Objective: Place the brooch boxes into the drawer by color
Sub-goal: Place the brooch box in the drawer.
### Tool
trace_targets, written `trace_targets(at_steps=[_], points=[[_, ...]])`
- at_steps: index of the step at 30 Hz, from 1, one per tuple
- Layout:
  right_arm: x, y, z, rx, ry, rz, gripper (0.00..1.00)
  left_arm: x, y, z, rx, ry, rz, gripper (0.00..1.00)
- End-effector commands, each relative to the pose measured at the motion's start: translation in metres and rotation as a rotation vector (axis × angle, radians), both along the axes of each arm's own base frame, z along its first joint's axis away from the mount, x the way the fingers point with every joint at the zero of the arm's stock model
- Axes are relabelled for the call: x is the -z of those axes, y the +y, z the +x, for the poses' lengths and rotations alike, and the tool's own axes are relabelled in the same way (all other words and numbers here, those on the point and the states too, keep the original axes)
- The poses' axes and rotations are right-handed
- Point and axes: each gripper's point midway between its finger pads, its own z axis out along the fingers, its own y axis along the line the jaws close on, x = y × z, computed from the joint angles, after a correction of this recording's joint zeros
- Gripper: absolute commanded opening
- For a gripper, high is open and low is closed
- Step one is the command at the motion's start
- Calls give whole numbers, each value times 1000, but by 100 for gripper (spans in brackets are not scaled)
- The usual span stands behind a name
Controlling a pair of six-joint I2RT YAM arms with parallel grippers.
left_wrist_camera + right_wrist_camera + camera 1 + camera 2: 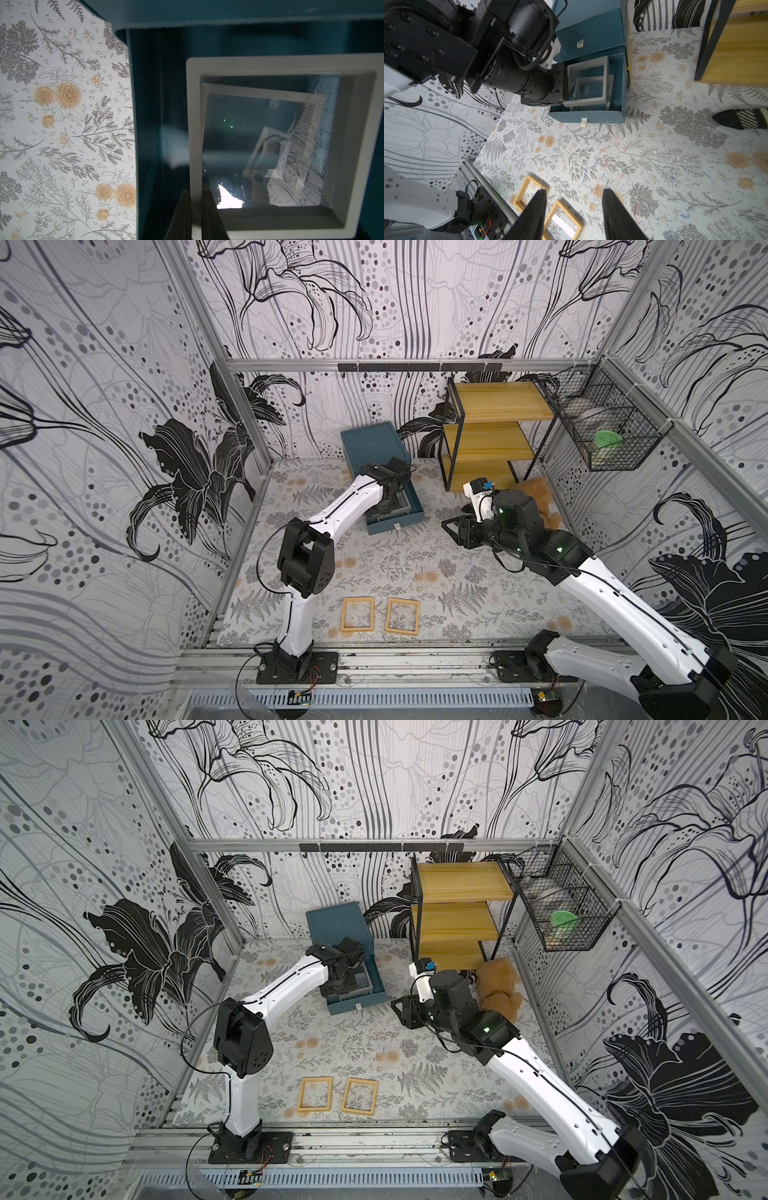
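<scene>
The left gripper point(195, 194) is pinching the rim of a grey box point(270, 66), jaws closed narrow on the thin frame. It is holding the box inside the open drawer point(602, 116) of the teal chest point(370, 443), over a 2nd grey box point(612, 91) lying askew beneath, so both greys are sharing 1 drawer. Whether the held box is resting on the lower one cannot be told. The right gripper point(574, 191) is hovering near the drawer front, jaws part-open and empty, apparently standing clear of the placing arm. 2 yellow boxes point(357, 614) are lying side by side at the table's point(415, 564) near edge, likely bound for another drawer.
</scene>
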Motion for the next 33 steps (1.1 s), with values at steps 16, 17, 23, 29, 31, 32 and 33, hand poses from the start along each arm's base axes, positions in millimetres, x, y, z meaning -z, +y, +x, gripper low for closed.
trace_targets(at_steps=[16,17,23,29,31,32,33], points=[[7,6,-1,-12,41,12,50,14,9,3,-5,0,42,17],[7,6,-1,-11,40,13,50,13,9,3,-3,-1,42,19],[8,6,-2,-9,44,19,50,-6,10,6,-14,-43,38,28],[15,14,1,-16,95,37,51,-75,3,14,-40,-200,-76,41],[22,22,4,-24,134,53,50,-97,2,10,-49,-246,-123,47],[25,27,7,-25,154,70,50,-108,5,8,-56,-275,-144,50],[26,30,10,-25,168,88,50,-117,7,6,-63,-298,-159,53]])
